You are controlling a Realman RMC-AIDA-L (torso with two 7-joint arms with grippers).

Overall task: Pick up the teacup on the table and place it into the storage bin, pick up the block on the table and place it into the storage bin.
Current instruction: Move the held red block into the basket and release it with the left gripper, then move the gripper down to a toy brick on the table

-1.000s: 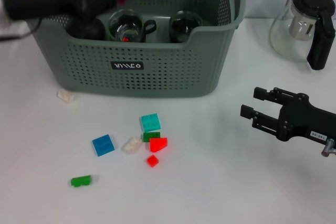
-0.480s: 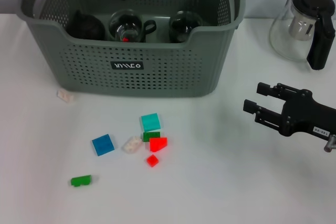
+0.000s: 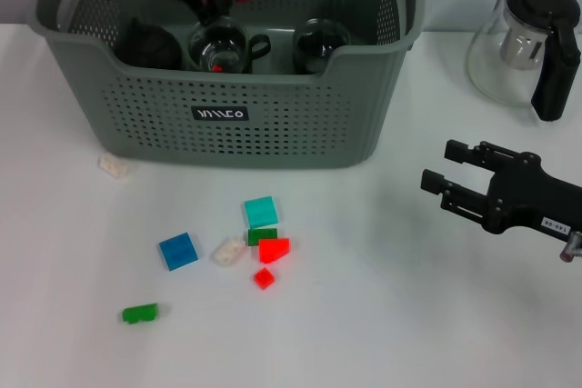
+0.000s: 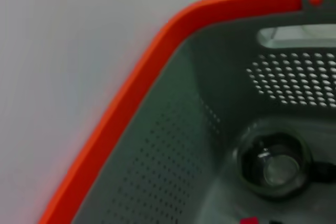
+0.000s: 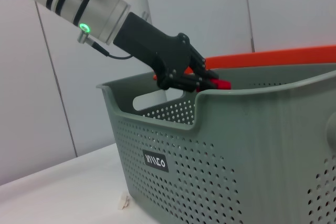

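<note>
- Grey-green perforated plastic forms the bin [image 3: 273,115], a large basket at the far side of the white table [image 3: 382,315], with orange handle clips and an orange rim.
- A small black label [image 3: 221,114] sits on the bin's front wall; its white lettering cannot be read with certainty.
- Inside the bin stand two dark glass teacups [image 3: 221,45] and a dark round object, side by side along the floor.
- The left gripper [image 5: 207,81] hangs over the middle of the bin, its jaws clenched on a small red block [image 5: 220,83].
- The right gripper [image 3: 439,173] hovers low over the table to the right of the bin, jaws spread apart and holding nothing.
- Loose blocks lie on the table in front of the bin: teal [image 3: 261,212], blue [image 3: 178,251], red [image 3: 273,249], green [image 3: 140,313] and pale ones.
- A glass teapot [image 3: 527,43] with a black handle stands at the far right of the table.
</note>
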